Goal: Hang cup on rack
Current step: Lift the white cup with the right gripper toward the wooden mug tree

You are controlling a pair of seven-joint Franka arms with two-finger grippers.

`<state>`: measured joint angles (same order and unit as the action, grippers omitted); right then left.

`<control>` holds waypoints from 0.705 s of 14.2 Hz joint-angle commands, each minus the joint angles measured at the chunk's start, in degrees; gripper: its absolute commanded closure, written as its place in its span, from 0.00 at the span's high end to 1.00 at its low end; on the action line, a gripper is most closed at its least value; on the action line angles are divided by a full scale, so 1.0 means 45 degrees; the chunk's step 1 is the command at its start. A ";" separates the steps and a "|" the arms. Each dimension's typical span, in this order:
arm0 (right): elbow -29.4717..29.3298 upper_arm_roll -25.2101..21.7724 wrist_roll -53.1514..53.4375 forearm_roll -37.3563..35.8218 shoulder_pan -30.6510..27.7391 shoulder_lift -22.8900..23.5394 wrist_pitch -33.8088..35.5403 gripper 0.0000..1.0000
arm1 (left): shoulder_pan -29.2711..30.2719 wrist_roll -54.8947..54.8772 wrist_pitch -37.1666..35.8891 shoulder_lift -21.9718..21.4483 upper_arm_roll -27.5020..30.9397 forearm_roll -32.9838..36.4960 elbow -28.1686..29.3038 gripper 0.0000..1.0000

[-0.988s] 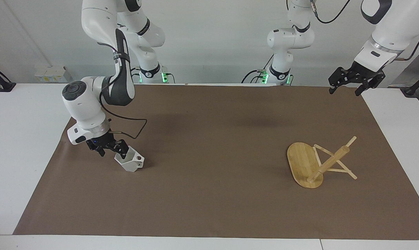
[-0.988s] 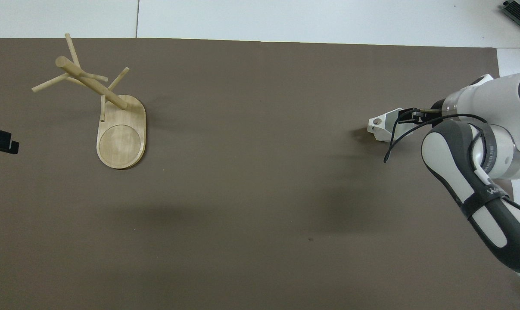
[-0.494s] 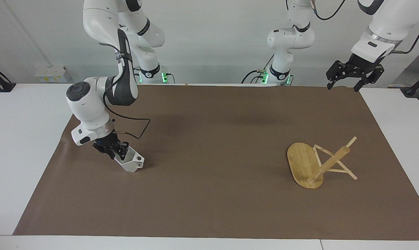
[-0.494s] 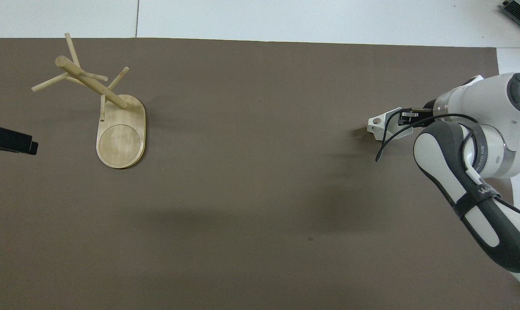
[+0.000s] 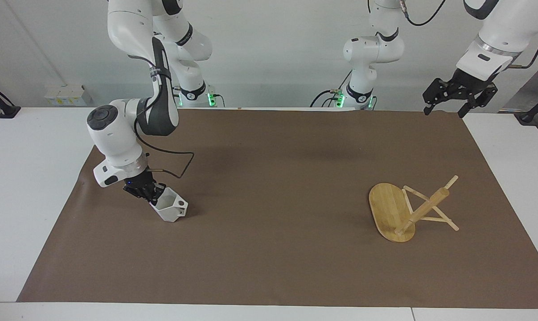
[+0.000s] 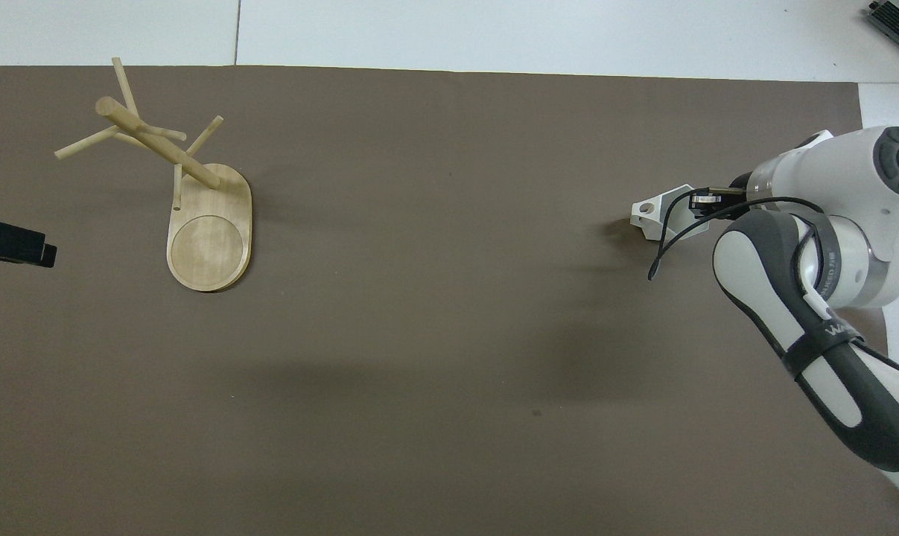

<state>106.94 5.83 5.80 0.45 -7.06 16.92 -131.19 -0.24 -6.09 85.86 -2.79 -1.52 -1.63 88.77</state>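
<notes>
What moved: the right gripper [image 5: 155, 195] has closed on the cup [image 5: 172, 209] and slid it a little toward the middle; the left gripper [image 5: 459, 94] has gone up a little.
Right gripper: low over the brown mat [image 5: 269, 187], near the right arm's end of the counter [image 5: 23, 187]; its fingers are clamped on the cup's rim.
Cup: white, upright, its bottom touching the mat, handle pointing toward the middle.
Rack [image 5: 409, 208]: stands on the mat near the left arm's end, well apart from the cup.
Left gripper: up in the air over the mat's corner by the left arm; fingers apart, holding nothing.
</notes>
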 commanded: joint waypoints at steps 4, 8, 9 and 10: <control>-0.0831 0.0928 -0.0602 0.0172 -0.0090 -0.0146 0.1451 0.00 | 0.0093 -0.0130 0.0138 -0.0239 0.0006 0.0148 0.0235 1.00; -0.2646 0.1867 -0.1676 0.2289 -0.0090 -0.0381 0.3680 0.00 | 0.0035 -0.0014 0.0119 -0.0239 -0.0013 0.0148 0.0235 1.00; -0.3077 0.1888 -0.1718 0.3461 -0.0090 -0.0381 0.3935 0.00 | 0.0015 -0.0013 0.0080 -0.0239 -0.0013 0.0148 0.0235 1.00; -0.3294 0.1888 -0.1699 0.4556 -0.0090 -0.0439 0.4131 0.00 | 0.0053 -0.0032 0.0060 -0.0239 -0.0032 0.0148 0.0235 1.00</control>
<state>95.57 14.03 0.39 13.25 -6.78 14.79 -115.37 0.04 -6.10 85.87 -2.79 -1.54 -1.63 88.77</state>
